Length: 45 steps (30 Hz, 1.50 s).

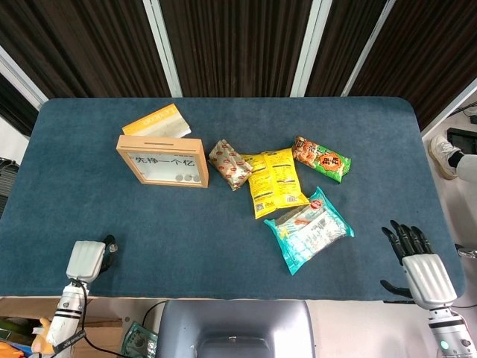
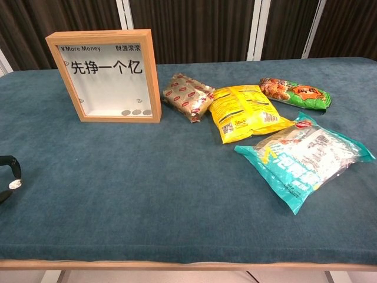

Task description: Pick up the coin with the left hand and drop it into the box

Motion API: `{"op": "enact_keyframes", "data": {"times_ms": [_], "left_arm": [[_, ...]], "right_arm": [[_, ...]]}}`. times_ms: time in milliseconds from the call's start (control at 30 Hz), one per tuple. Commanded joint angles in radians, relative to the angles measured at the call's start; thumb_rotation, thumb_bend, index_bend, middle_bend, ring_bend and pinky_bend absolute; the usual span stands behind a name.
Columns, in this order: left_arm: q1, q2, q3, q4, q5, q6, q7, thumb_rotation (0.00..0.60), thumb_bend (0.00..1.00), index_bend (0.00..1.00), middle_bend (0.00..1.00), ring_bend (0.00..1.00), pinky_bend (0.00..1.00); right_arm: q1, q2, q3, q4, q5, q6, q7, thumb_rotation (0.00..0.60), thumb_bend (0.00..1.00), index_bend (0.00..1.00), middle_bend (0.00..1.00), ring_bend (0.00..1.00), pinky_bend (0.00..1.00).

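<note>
Left hand point(image 1: 88, 259): I see it at the near left edge of the table point(image 1: 112, 216), back plate up, dark fingers point(image 2: 8, 175) curled in. In the chest view a small silver disc, the coin point(image 2: 15, 184), sits pinched at the fingertips, so this hand is clamped on it.

Right hand point(image 1: 417, 262): near right corner, over the table, palm down, fingers spread apart and holding nothing.

Box point(image 1: 164, 160): wooden frame with a clear front, standing upright at the left-centre, well apart from my left hand; several coins lie on its floor. An orange-and-white card point(image 1: 156, 121) lies just behind it.

Snack bags: brown bag point(image 1: 229, 164), yellow bag point(image 1: 273, 181), green-orange bag point(image 1: 321, 158), teal bag point(image 1: 309, 228), clustered right of the box.
</note>
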Motion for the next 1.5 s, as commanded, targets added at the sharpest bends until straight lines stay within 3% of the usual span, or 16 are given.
{"op": "enact_keyframes", "data": {"times_ms": [33,1033,1200,1500], "left_arm": [[0.003,0.003,0.003,0.000,0.001,0.002,-0.003,0.600,0.34,0.44,1.00,1.00,1.00],[-0.017,-0.010,0.001,0.028,-0.009,-0.027,0.014,0.600,0.34,0.46,1.00,1.00,1.00],[-0.017,-0.013,0.000,0.030,-0.003,-0.011,-0.013,0.600,0.34,0.51,1.00,1.00,1.00],[-0.014,-0.021,-0.007,0.048,-0.005,0.008,-0.037,0.600,0.51,0.58,1.00,1.00,1.00]], "right_arm": [[0.000,0.000,0.000,0.000,0.000,0.000,0.000,0.600,0.18,0.00,0.00,0.00,0.00],[0.000,0.001,0.000,0.001,0.000,0.002,0.003,0.600,0.18,0.00,0.00,0.00,0.00],[0.000,0.001,0.000,0.002,0.001,0.001,0.003,0.600,0.18,0.00,0.00,0.00,0.00],[0.001,0.001,-0.001,0.001,0.003,-0.002,0.001,0.600,0.18,0.00,0.00,0.00,0.00]]}}
